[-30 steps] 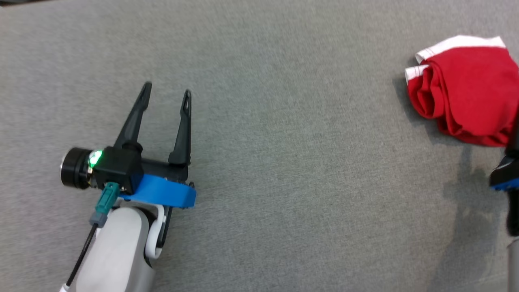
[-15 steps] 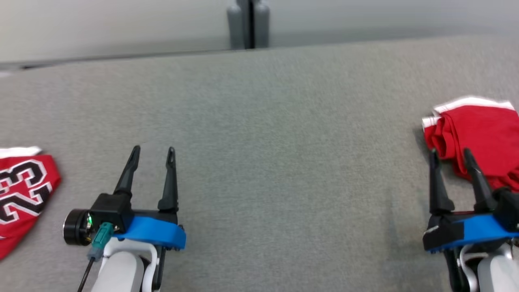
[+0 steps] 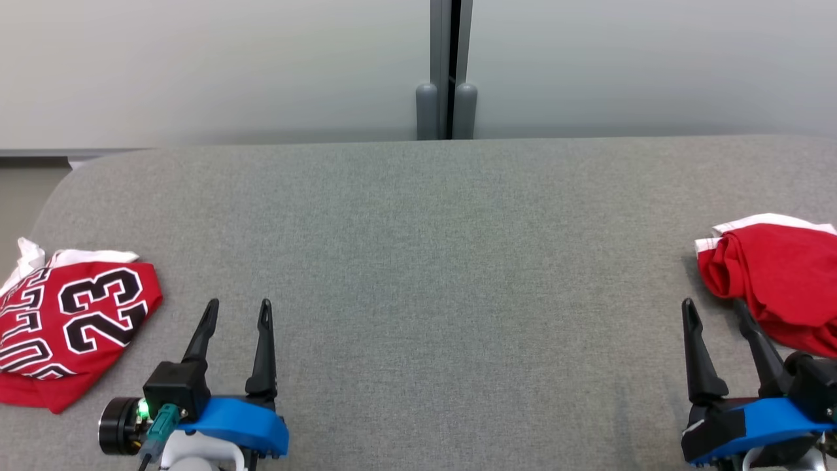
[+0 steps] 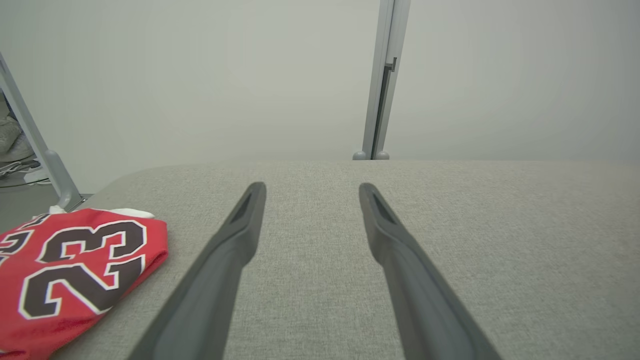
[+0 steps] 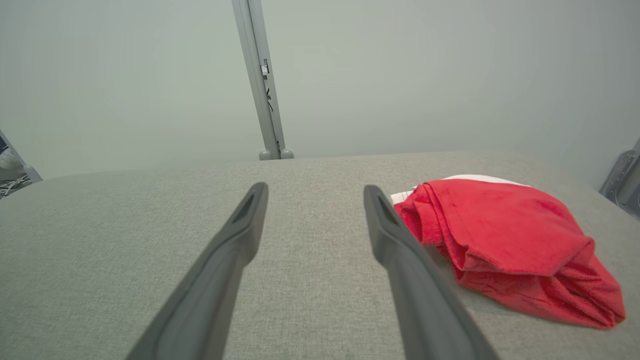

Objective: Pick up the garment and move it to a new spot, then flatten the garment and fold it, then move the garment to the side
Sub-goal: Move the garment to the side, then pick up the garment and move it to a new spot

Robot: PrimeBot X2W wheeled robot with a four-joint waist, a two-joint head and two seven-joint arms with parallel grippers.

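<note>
- From my remote seat, the left gripper (image 3: 237, 304) sat nearest, at 7 o'clock in the head view. Its two dark fingers were spread wide with only bare grey cloth between them, gripping nothing.
- The right gripper (image 3: 713, 304) sat at 5 o'clock, level with the left. Its jaws were also spread wide and empty.
- Both grippers hung low over the grey padded table (image 3: 418, 261), fingers pointing toward 12 o'clock. The fingertips did not touch the surface.
- At 8 o'clock, just beyond and outboard of the left gripper, lay a red jersey (image 3: 72, 320). It was folded into a compact shape near the table's rounded corner, with a black "23" outlined in white facing up and a bit of white trim at its far edge.
- At 4 o'clock lay a crumpled red garment (image 3: 778, 281), bunched in loose folds with a white band along its far side. It lay just beside the right gripper's outer finger; I could not tell if they touched.
- The middle of the table between the two garments was plain grey fabric.
- Farthest off, at 12 o'clock, a grey post (image 3: 446, 72) stood behind the table's far edge, between pale wall panels.
</note>
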